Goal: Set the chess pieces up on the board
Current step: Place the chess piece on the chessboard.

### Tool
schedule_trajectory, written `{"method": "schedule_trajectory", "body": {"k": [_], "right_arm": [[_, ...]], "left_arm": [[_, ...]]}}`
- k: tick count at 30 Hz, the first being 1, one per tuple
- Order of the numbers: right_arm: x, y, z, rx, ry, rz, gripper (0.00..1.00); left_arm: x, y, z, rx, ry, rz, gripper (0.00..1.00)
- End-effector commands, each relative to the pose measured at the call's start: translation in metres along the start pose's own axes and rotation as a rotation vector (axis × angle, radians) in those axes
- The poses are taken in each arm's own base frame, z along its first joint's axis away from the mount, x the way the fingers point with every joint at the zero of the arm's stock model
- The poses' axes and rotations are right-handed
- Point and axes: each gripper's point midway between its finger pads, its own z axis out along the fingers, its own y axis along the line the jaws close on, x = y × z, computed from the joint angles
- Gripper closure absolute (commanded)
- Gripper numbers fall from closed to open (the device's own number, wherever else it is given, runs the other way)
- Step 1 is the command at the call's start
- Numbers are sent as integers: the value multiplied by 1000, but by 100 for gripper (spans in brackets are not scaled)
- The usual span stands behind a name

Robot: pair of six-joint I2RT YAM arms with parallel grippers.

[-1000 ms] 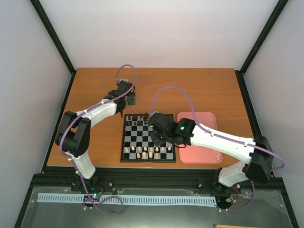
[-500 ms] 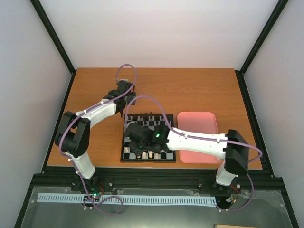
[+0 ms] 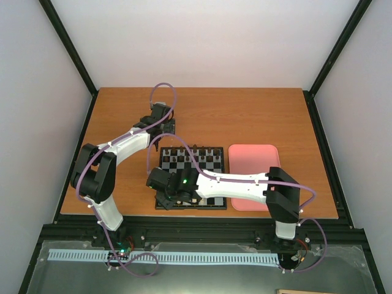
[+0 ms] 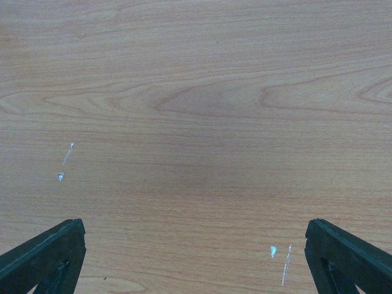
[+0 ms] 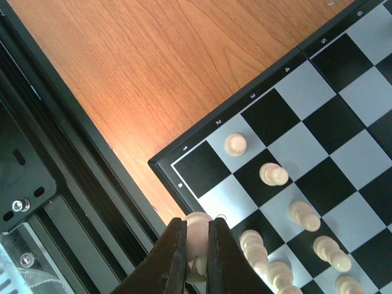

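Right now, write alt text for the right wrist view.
The right hand pinches a cream piece at the board's edge, near a corner. More cream pieces stand in rows beside it, with wood table to the left.

Left tool [image 4: 193, 223] agape, right tool [image 5: 196, 223] clamped.

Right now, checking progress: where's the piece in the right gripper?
Right wrist view, bottom centre: cream piece pinched by the right gripper at the board corner.

place: robot lab cell | evidence: white walls [image 3: 208, 37], black frame [image 3: 69, 46]
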Motion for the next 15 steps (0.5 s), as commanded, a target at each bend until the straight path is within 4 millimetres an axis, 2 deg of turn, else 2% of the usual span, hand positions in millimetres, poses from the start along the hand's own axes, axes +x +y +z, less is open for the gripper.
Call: {"method": "schedule_trajectory", "body": {"k": [1,7,15], "right_arm": [[-4,4,6,26,10,-19,97],[-3,-9,15,112,30,-10,97],[2,-7,24,99,48,-20,97]], "left_arm": [[-15,-3,-11,19,-39,-10,0],[-15,-2,-11,12,-42,-7,0],[-15,-1,-11,9,-42,-9,0]]}}
